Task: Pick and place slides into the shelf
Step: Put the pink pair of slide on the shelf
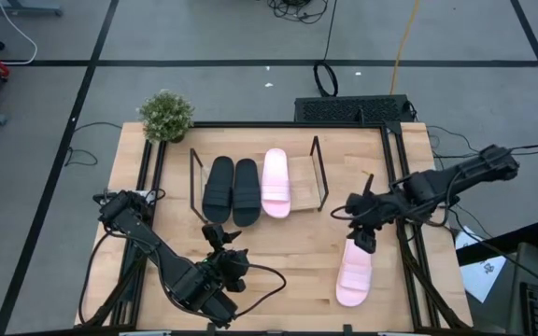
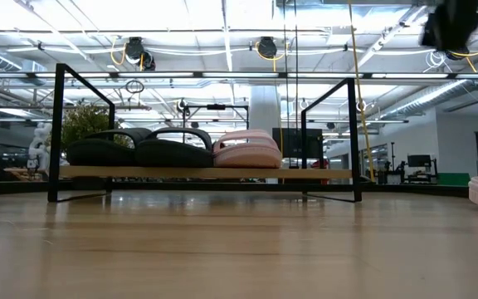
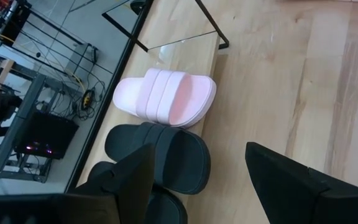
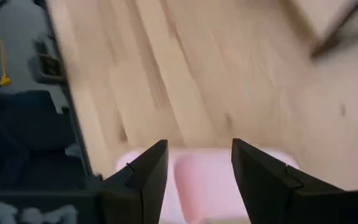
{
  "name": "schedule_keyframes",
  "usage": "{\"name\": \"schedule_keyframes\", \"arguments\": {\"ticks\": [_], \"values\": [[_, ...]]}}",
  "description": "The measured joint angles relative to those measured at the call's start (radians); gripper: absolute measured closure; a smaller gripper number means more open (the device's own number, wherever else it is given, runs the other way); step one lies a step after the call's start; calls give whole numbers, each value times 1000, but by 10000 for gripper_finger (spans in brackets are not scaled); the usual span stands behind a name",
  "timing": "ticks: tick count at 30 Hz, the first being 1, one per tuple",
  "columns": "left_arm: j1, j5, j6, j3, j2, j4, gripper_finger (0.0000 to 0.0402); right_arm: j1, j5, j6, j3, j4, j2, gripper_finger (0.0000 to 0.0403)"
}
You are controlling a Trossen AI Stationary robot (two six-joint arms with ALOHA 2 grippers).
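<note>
The shelf (image 1: pixel 304 191), a black wire rack on a wooden base, stands at the table's middle far side. On its base lie two black slides (image 1: pixel 233 189) and one pink slide (image 1: pixel 276 182), soles down; the low view shows them in a row (image 2: pixel 173 149). A second pink slide (image 1: pixel 354 273) lies flat on the table near the right front. My right gripper (image 1: pixel 363 241) hangs open above that slide's far end, which shows beyond its fingers (image 4: pixel 199 180). My left gripper (image 1: pixel 217 233) stands open in front of the shelf, looking at the shelved slides (image 3: pixel 166 99).
A small potted plant (image 1: pixel 165 115) stands at the table's far left corner. Black rails (image 1: pixel 148 177) run along the table's left and right sides. Bare wood (image 1: pixel 288 261) lies between the shelf and the front edge. The shelf's right end (image 1: pixel 306 177) holds no slide.
</note>
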Motion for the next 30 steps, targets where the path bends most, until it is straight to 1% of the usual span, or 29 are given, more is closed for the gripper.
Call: {"name": "schedule_keyframes", "arguments": {"ticks": [5,10,16,20,26,30], "values": [[0,0,0,0,0,2,147,0,-16,90,-196,63,-95,234],[0,0,-3,0,0,3,147,-11,-115,166,-363,228,-188,234],[0,0,-8,0,0,3,147,-21,-215,258,-518,328,-237,234],[0,0,-8,0,0,3,147,-21,-217,252,-554,344,-251,234],[0,1,-16,0,0,3,147,-20,-232,230,-556,348,-252,234],[0,6,-24,0,0,3,147,-17,-248,230,-556,382,-240,234]]}}
